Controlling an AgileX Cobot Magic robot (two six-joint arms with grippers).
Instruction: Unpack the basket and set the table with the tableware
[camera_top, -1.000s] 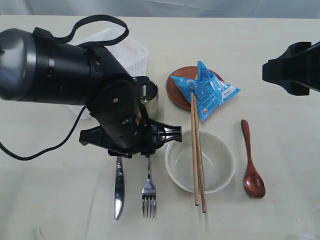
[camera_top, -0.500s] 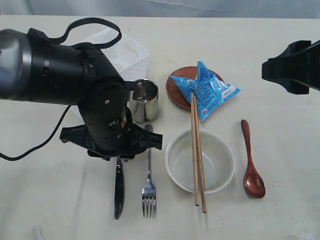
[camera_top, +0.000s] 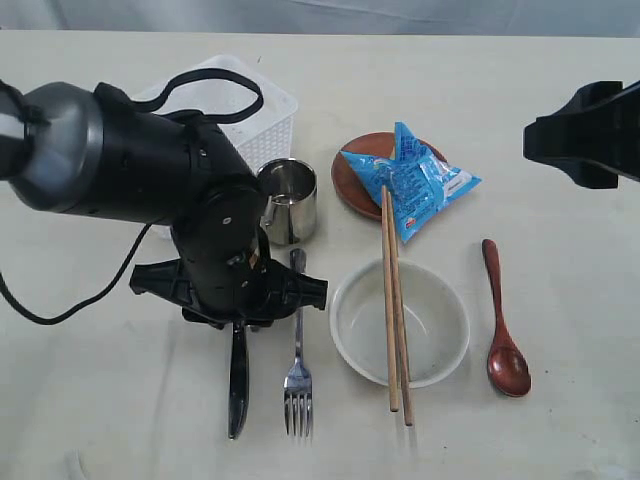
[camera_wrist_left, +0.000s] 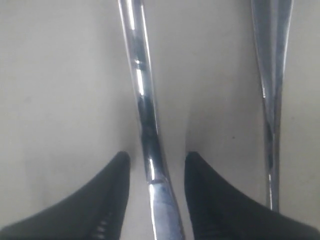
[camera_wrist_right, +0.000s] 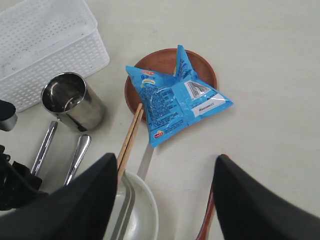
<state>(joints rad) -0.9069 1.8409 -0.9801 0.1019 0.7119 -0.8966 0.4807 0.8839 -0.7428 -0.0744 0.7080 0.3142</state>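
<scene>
The cream table (camera_top: 560, 430) carries a white basket (camera_top: 262, 110) at far left. Nearer than the basket, the left gripper (camera_wrist_left: 156, 161) stands part-open astride the knife (camera_top: 238, 385) handle, with a gap on each side. The right gripper (camera_wrist_right: 165, 160) hangs wide and empty on the right. In the centre is the bowl (camera_top: 440, 335) with chopsticks (camera_top: 393, 300) across it. The plate (camera_top: 350, 175), blue snack packet (camera_top: 415, 185) and steel cup (camera_top: 290, 200) lie beyond it. The fork (camera_top: 298, 375) lies just right of the knife, and the wooden spoon (camera_top: 503, 345) is rightmost.

One basket (camera_top: 268, 112), one knife (camera_top: 237, 390), one fork (camera_top: 298, 382), one cup (camera_top: 291, 202), one bowl (camera_top: 441, 338), two chopsticks (camera_top: 392, 300), one spoon (camera_top: 507, 367), one plate (camera_top: 350, 190) and one snack packet (camera_top: 418, 182).
</scene>
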